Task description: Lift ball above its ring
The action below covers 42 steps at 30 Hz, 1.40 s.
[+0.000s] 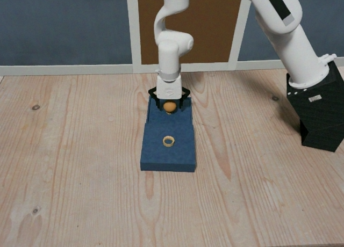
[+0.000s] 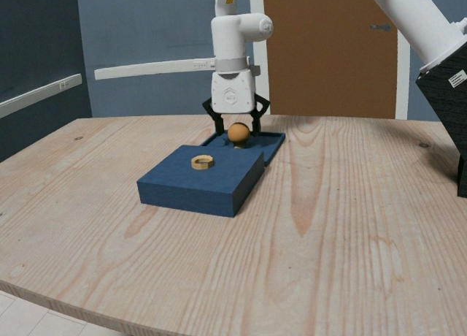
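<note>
We see ball (image 1: 169, 106): small, round, smooth, orange, sitting on ring at far end of blue block (image 1: 155, 155). Gripper (image 1: 169, 108) wide open around ball, holding nothing.

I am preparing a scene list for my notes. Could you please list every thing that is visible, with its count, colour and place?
ball: one, orange, on its ring in the low rear part of the blue block
free ring: one, pale yellow, on the raised front part of the blue block
blue block: one, dark blue, stepped, mid-table
table: one, light wood
door: one, brown, behind the table
pedestal: one, black, right side
arm: one, white
gripper: one, open, black fingers on either side of the ball
</note>
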Motion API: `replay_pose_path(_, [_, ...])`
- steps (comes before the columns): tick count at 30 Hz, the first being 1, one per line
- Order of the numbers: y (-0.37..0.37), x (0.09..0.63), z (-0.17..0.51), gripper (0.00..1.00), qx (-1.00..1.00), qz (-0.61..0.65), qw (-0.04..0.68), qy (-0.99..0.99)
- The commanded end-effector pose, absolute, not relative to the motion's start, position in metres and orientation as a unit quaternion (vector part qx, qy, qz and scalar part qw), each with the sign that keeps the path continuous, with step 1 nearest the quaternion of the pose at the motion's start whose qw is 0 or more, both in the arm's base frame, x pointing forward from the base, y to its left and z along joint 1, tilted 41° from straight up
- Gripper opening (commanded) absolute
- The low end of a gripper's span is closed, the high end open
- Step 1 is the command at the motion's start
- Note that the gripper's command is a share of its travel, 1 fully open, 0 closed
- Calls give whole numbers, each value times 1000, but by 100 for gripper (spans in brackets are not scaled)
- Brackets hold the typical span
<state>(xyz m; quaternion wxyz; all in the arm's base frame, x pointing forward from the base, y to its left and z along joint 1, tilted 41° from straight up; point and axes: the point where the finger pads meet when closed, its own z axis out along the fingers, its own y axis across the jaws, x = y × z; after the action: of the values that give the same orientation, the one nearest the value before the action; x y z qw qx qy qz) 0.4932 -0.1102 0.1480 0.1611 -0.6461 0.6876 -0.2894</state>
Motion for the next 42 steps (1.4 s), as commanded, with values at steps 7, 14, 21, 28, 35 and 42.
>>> replay_pose_path(7, [-111,496,146,100,-641,-305,169,684])
replay_pose_path(14, [-111,496,146,100,-641,-305,169,684])
replay_pose_path(21, [-111,496,146,0,-641,-305,169,684])
replay_pose_path(28, [-111,495,147,0,-641,-305,169,684])
replay_pose_path(35, [-109,487,151,0,-641,-306,170,684])
replay_pose_path(42, [-106,479,161,0,-641,-306,170,684])
